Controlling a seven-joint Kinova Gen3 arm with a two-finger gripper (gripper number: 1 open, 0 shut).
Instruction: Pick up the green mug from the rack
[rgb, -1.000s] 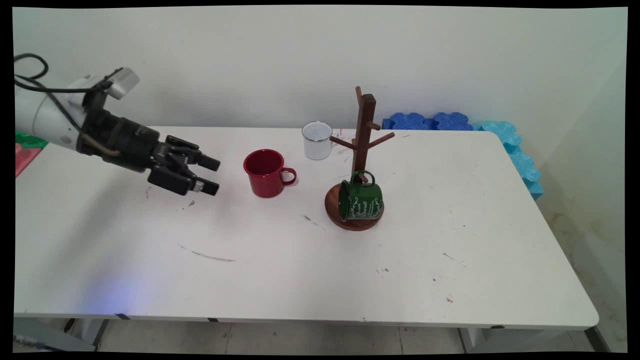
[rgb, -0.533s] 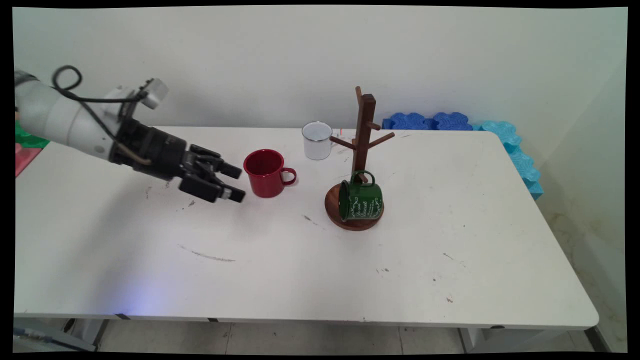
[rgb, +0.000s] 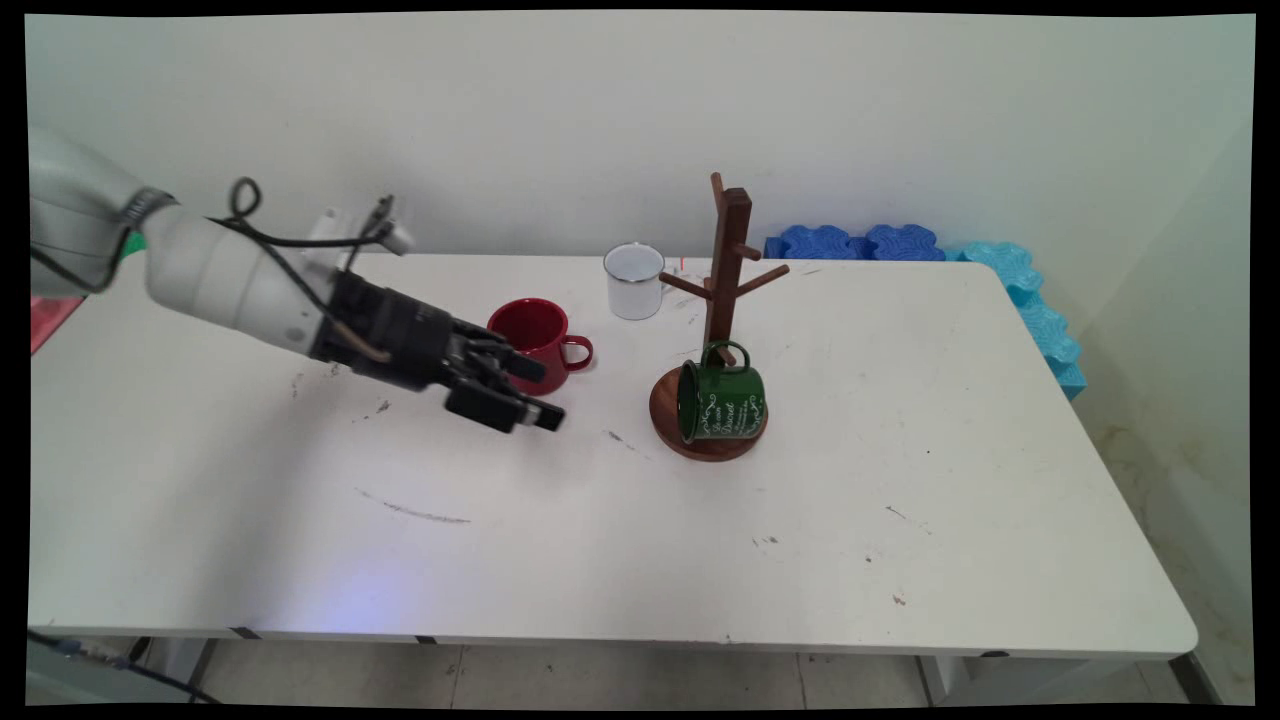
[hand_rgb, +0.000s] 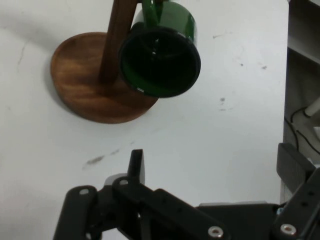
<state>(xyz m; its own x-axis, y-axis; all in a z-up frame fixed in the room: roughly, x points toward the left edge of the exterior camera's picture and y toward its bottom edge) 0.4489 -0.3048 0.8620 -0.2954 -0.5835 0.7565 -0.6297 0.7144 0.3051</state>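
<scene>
The gripper (rgb: 535, 392) hovered open and empty, nearest the red mug (rgb: 541, 343). The green mug (hand_rgb: 161, 52) hung by its handle from the wooden stand (hand_rgb: 95, 82). It appeared rigid, light, slick enamel; rim or handle would suit grasping.

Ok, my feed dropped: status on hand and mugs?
Hand open, empty, close by red mug. Green mug hanging by its handle on low rack peg. White mug upright behind.

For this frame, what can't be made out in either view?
- Red mug: main view, its left side hidden behind the pincer.
- Green mug: lettering too small to read.
- Wooden stand: hand view, upper post cut off by the top edge.
- Red and white mugs: outside hand view.
</scene>
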